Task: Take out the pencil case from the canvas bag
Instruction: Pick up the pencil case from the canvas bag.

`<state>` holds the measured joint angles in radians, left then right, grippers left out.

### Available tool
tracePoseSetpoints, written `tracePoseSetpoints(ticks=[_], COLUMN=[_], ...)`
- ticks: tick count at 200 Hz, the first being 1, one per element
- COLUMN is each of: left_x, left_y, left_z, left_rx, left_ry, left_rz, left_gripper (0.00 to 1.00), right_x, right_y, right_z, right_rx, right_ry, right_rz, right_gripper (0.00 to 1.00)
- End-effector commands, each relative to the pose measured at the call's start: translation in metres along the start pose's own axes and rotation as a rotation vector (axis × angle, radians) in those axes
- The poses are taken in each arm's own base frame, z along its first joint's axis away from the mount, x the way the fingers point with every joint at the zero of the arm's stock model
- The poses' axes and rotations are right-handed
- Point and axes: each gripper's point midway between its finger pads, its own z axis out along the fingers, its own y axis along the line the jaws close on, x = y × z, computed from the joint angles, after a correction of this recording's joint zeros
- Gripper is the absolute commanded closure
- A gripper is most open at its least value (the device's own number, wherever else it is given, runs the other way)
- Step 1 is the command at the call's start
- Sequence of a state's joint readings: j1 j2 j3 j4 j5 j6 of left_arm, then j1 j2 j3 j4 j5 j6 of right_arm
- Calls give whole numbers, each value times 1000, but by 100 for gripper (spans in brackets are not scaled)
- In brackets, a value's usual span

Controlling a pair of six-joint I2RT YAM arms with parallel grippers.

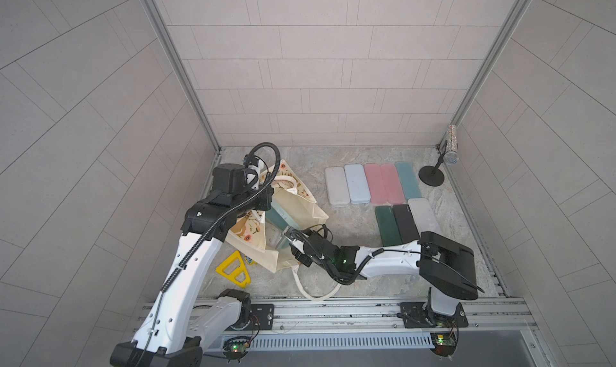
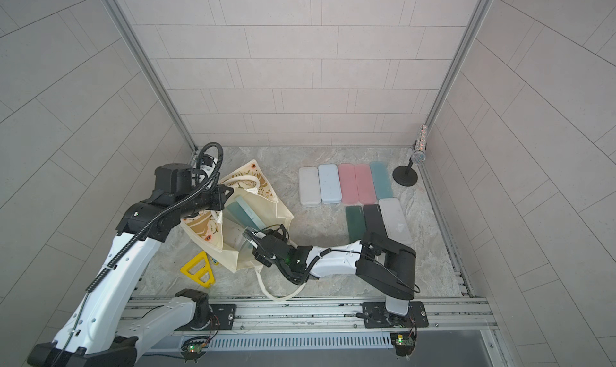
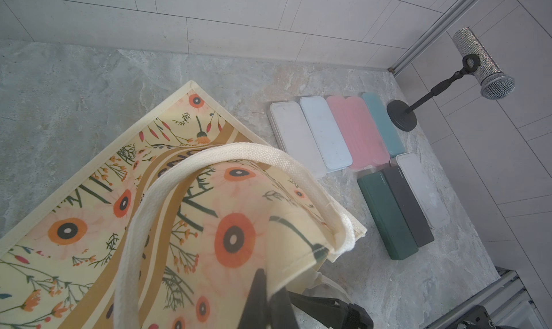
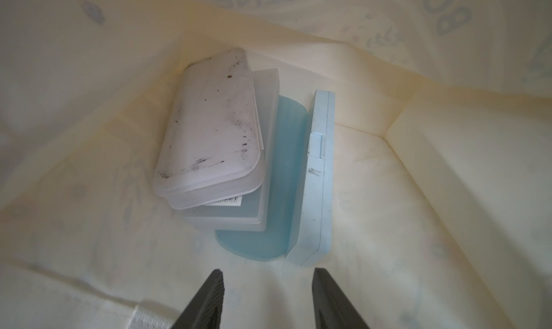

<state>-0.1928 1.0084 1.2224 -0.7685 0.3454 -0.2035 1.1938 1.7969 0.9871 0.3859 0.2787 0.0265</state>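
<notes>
Canvas bag (image 3: 89,193) rim clamped in left pincer (image 3: 268,291), left wrist view

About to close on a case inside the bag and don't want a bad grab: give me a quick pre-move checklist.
1. Bag mouth held open: ok, left claw pinches the canvas bag.
2. Grab ready: ok, right claw inside the bag, open, empty.
3. Case in view: ok, frosted case tops the stack.
4. Jaws around a case: not ok, short of the pale blue case.
5. Snag risk: cannot tell, loose handle loops beneath the right arm.
</notes>
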Motion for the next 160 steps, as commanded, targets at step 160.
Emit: tracePoseSetpoints(ticks=[160], left_x=[-8], left_y=[-26], left_z=[-4], left_rx=[143], left_ry=[-35], left_rz=[16], left_gripper=[100], right_x=[29], right_y=[-36], right_z=[75], right_rx=[53], right_ry=[71], right_rz=[156], right_gripper=[51])
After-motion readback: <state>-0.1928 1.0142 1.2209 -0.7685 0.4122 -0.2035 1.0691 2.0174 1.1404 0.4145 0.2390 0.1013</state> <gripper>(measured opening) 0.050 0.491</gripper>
